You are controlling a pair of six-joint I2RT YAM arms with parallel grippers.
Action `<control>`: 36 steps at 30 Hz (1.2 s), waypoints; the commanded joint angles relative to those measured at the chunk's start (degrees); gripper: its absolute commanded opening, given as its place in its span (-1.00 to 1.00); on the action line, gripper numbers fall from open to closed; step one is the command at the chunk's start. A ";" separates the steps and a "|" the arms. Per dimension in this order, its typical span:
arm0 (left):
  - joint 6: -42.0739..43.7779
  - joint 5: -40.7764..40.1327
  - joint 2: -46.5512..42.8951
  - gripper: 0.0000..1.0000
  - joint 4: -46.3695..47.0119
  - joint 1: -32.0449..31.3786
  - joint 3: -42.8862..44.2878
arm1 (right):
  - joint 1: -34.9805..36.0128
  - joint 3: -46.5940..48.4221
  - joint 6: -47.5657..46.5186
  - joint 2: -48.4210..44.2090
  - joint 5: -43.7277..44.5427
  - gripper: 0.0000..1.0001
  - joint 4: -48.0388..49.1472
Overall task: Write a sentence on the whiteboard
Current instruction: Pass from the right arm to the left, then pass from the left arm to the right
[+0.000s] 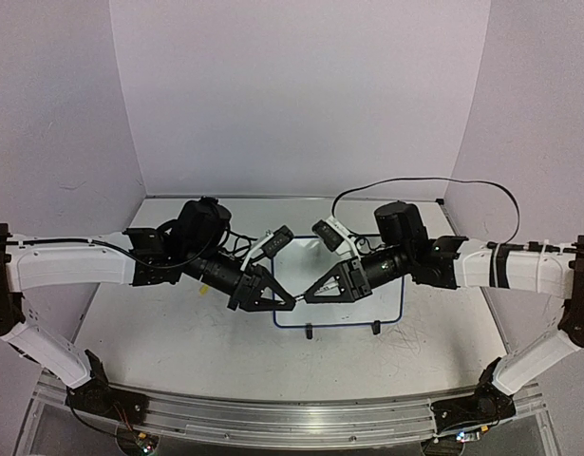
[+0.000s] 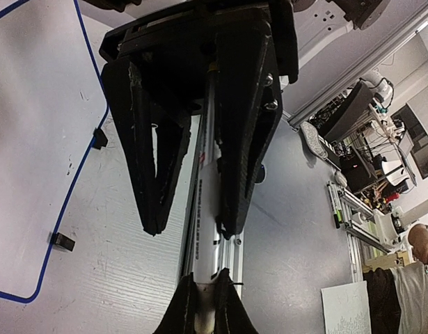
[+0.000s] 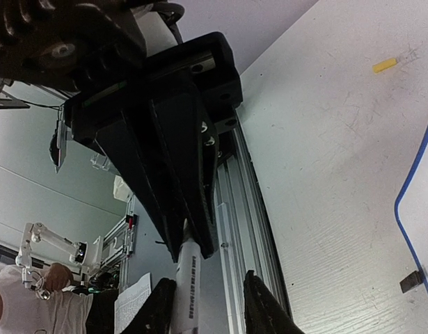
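From above, both grippers are meeting over the whiteboard's (image 1: 386, 309) near-left corner, a marker (image 1: 296, 299) lying lengthwise between them; the left wrist view is showing the left gripper (image 2: 193, 226) clenching it, the right wrist view the right gripper (image 3: 193, 254) open around its other end, no writing discernible.

the whiteboard (image 1: 386, 309) lies on the bench (image 1: 178, 332), right of centre. above its left edge the left claw (image 1: 290, 299) and right claw (image 1: 305, 297) meet tip to tip, with a marker (image 2: 203, 209) lying lengthwise between them.
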 commanded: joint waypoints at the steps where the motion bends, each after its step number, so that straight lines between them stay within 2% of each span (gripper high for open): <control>1: 1.33 0.11 -0.19 -1.00 1.93 -0.23 2.91 | 1.33 1.88 2.50 0.56 -0.35 -0.40 5.26; 10: 0.69 -6.02 -1.69 -1.00 2.68 -0.34 2.03 | 2.11 0.28 6.27 0.12 3.28 -0.49 9.43; 16: 0.10 -6.98 -2.51 -1.00 3.73 -0.32 1.35 | 2.38 -0.60 7.02 0.38 2.78 -0.82 11.04; 22: 0.21 -7.68 -2.95 -1.00 3.76 -0.31 0.86 | 2.46 -1.57 6.34 0.23 1.98 -0.52 10.98; 27: 0.36 -8.28 -3.45 -1.00 3.76 -0.32 0.17 | 2.45 -2.89 6.24 -1.21 2.95 -0.46 10.98; 30: 0.36 -8.33 -3.61 -1.00 3.78 -0.37 0.00 | 2.47 -3.31 6.29 -2.08 3.17 -0.48 10.98; 36: 0.09 -6.77 -2.69 -1.00 3.76 -0.31 0.71 | 2.42 -2.39 6.45 -1.94 3.42 -0.74 11.10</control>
